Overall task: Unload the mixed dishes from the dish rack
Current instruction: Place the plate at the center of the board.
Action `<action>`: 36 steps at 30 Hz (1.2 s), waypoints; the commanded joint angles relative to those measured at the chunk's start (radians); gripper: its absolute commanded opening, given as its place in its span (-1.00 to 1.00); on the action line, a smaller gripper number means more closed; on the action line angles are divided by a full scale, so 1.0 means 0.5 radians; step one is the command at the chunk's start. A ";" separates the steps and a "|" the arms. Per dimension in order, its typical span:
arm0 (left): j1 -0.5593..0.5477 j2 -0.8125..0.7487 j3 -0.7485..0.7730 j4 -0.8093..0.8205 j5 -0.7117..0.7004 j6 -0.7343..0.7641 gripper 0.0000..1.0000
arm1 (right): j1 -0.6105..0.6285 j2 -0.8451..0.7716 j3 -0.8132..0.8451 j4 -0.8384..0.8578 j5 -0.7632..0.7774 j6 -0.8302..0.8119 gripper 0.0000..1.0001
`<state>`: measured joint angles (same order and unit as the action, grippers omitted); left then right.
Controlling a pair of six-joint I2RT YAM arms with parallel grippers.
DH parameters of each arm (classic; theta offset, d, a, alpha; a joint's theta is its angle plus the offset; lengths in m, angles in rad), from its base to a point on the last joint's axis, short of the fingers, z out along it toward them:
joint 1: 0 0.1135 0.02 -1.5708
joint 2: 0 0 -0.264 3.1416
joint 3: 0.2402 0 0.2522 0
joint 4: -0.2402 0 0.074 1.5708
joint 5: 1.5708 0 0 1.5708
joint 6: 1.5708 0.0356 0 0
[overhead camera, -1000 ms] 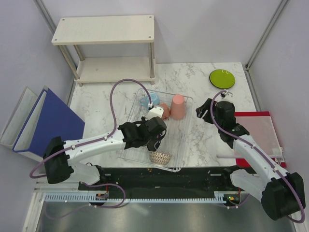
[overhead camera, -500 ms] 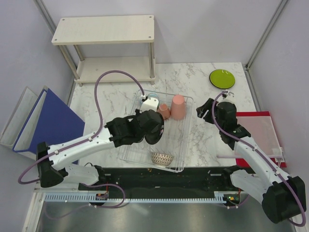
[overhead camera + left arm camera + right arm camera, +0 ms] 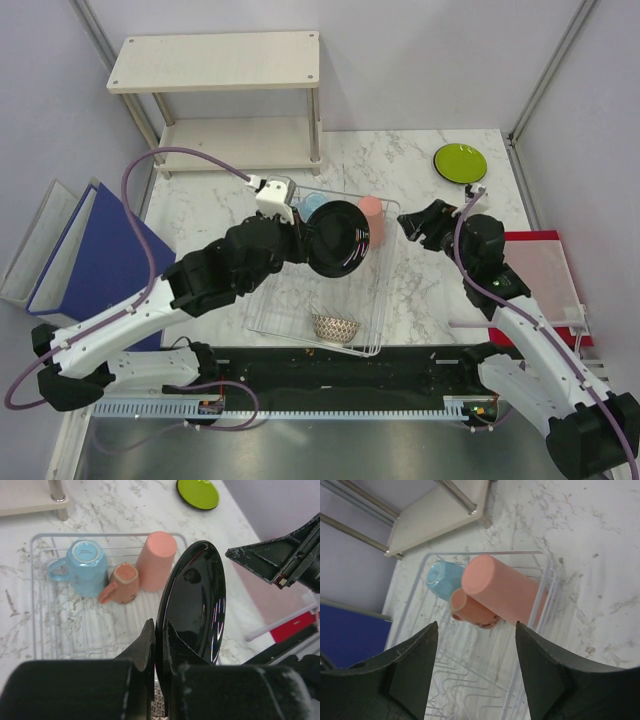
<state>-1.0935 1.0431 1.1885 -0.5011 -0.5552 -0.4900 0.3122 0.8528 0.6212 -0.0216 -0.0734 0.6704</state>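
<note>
Over rack (image 3: 300,295), black plate (image 3: 192,605) is being clamped on edge by left hand (image 3: 161,647). Just beside rack's far right corner, right hand (image 3: 418,222) is being held apart.

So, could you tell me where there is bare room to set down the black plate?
Bare marble lies left of the dish rack, before the wooden shelf, and along the far edge between shelf and lime green plate. The right gripper hovers open right of the rack, whose far end is crowded with cups.
</note>
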 commanded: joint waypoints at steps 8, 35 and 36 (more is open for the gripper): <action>0.438 -0.065 -0.199 0.585 0.856 -0.247 -0.97 | -0.002 -0.245 0.064 0.334 -0.319 0.313 0.44; 0.601 0.166 -0.140 0.913 1.377 -0.352 -0.96 | 0.029 0.065 -0.107 0.927 -1.166 0.467 0.08; 0.604 0.166 -0.125 0.913 1.377 -0.351 -0.97 | 0.029 0.052 -0.110 0.863 -1.154 0.445 0.02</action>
<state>-0.7979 1.1324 1.0630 -0.1242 0.1089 -0.6399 0.3233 0.9092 0.5781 0.4408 -0.6228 0.9409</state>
